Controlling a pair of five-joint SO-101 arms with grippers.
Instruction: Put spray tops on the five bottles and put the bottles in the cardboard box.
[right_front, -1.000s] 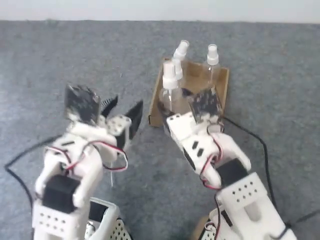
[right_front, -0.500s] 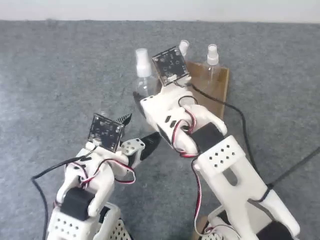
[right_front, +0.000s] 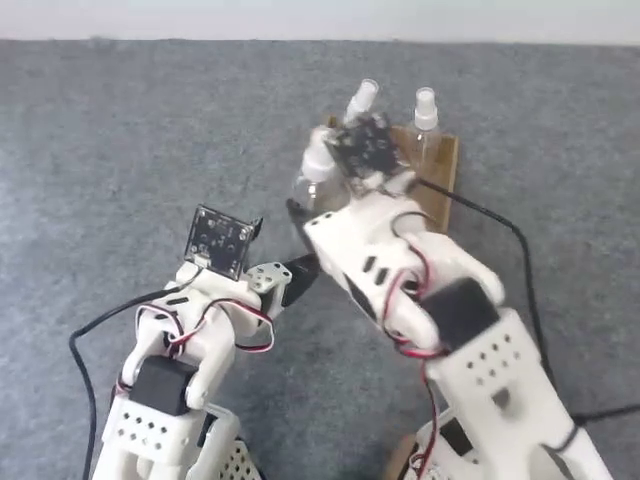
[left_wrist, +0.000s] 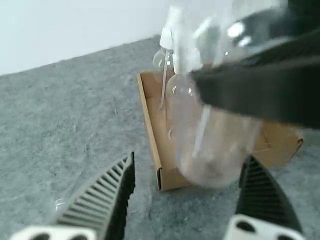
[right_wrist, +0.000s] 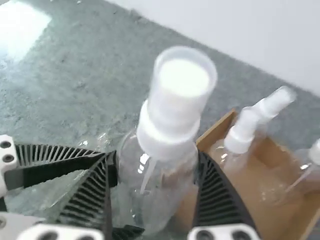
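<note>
While right gripper (right_wrist: 157, 200) pinches white-topped clear plastic bottle (right_wrist: 150, 167), left gripper (left_wrist: 189, 172) splayed: boxing step; lower into brown cardboard box (right_front: 442, 165), two o'clock.

From the right wrist, the bottle (right_wrist: 160, 172) between the right gripper's (right_wrist: 156, 159) fingers loses its base past the picture's edge. A far bottle (right_wrist: 311, 155) in the box (right_wrist: 270, 162) is cut to a sliver. From the left wrist the held bottle is blurred, its top smeared, and it hides the box's middle. The left gripper (left_wrist: 190, 160) is cut off at its fingers' roots. In the high view the right arm (right_front: 400, 270) covers the box's near half, so the count of bottles inside cannot be told.
</note>
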